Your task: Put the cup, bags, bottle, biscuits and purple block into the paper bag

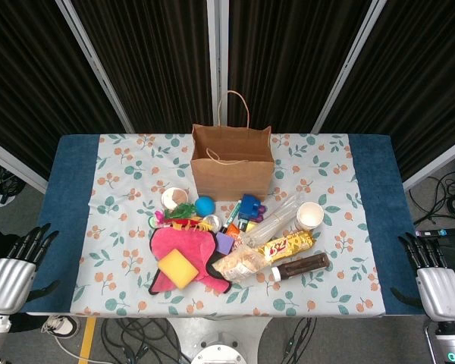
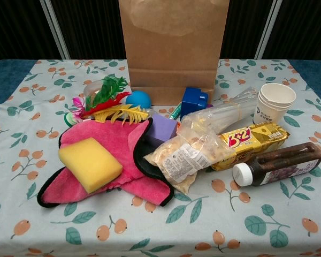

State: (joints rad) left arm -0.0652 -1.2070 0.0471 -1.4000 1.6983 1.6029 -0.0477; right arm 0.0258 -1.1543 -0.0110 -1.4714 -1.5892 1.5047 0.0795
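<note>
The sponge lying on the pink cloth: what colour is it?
Yellow. The sponge shows best in the chest view.

Lighting's bright and even from overhead, so stuff around the paper bag point(image 1: 232, 161) barely throws soft shadows. Behind the bag it's all dark curtain. There's a bit of glare on the clear wrappers in front of the bag. Both views are sharp, the head view bends slightly at its edges.

From my chest view, the paper bag point(image 2: 174, 48) is cut off at the top edge. The purple block point(image 2: 161, 128) sits beside the snack bag point(image 2: 187, 158).
</note>
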